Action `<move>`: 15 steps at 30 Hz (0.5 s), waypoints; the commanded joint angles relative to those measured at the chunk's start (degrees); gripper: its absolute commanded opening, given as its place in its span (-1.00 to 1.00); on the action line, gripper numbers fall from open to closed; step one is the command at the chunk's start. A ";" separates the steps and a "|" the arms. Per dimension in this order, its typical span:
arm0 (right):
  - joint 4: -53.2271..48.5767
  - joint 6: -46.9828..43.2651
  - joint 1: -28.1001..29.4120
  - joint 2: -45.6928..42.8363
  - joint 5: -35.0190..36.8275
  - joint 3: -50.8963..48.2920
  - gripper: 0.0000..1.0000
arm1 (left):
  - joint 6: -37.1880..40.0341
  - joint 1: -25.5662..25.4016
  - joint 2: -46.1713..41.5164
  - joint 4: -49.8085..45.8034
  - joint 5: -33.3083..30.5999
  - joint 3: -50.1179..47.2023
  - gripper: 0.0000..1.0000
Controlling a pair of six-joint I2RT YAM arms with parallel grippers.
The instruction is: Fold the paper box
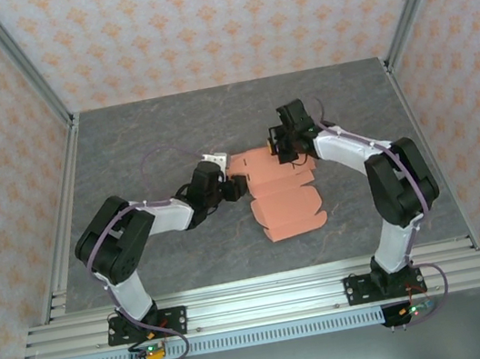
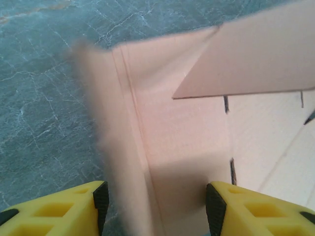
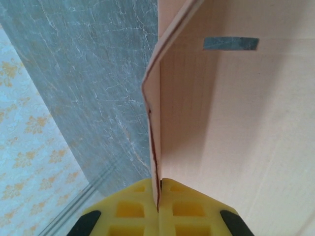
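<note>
A: The left gripper (image 1: 218,179)?
B: Its jaws are apart, straddling a raised flap at the box's (image 1: 287,201) ten o'clock. Nothing is pinched.
A: The right gripper (image 1: 282,141)?
B: Clamped on a thin upright flap at twelve o'clock.
A: Which step?
B: Likely raising the walls. Next, the left should close and crease along the score.
A: The material?
B: Matte salmon card, slotted, with rounded tabs, lying mid-table (image 1: 149,130) on grey marbling.

Grey marbled table (image 1: 123,144), pale wallpapered walls (image 1: 213,18) (orange floral motifs).
</note>
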 commanded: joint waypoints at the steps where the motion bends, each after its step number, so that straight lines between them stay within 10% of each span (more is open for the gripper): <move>1: 12.12 -2.79 0.44 -3.88 2.02 -4.64 -0.96 | -1.23 0.68 1.44 -1.53 -0.56 2.05 0.13; 15: 34.17 -7.27 0.49 -5.13 1.49 -13.72 -0.92 | -2.37 3.37 -9.19 0.30 -0.08 -5.78 0.12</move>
